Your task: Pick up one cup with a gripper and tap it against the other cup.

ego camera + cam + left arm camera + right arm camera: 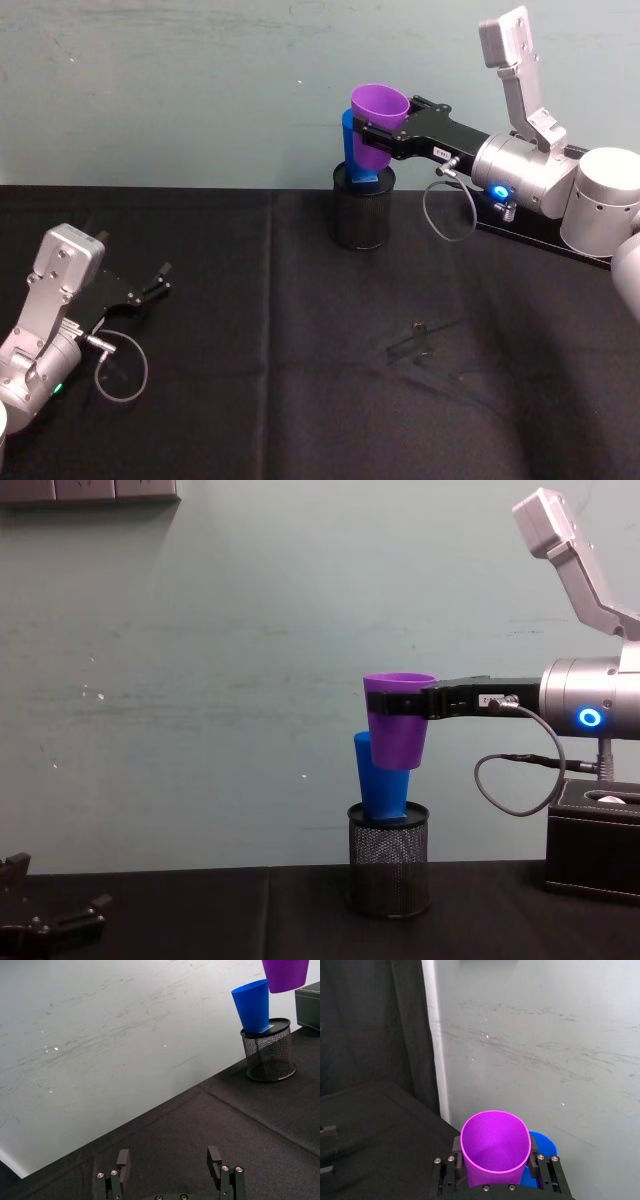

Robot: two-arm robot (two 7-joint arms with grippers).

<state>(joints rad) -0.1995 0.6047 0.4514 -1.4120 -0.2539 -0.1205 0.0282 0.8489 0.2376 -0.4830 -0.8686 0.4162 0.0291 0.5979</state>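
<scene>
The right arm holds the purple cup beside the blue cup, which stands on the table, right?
No: in the chest view the blue cup stands on the black mesh holder, not on the table. The right gripper does hold the purple cup beside it.

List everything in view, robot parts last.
Purple plastic tapered tumbler: one, purple, held aloft above the holder, close by the blue cup.
Blue plastic tapered tumbler: one, blue, standing on the holder.
Black mesh pen holder: one, black, far edge of the cloth by the wall.
Black box: one, black, far right.
Black tablecloth: one, black, covering the table.
Right claw: one, black, shut on the purple tumbler.
Left claw: one, black, open, low at left.
</scene>
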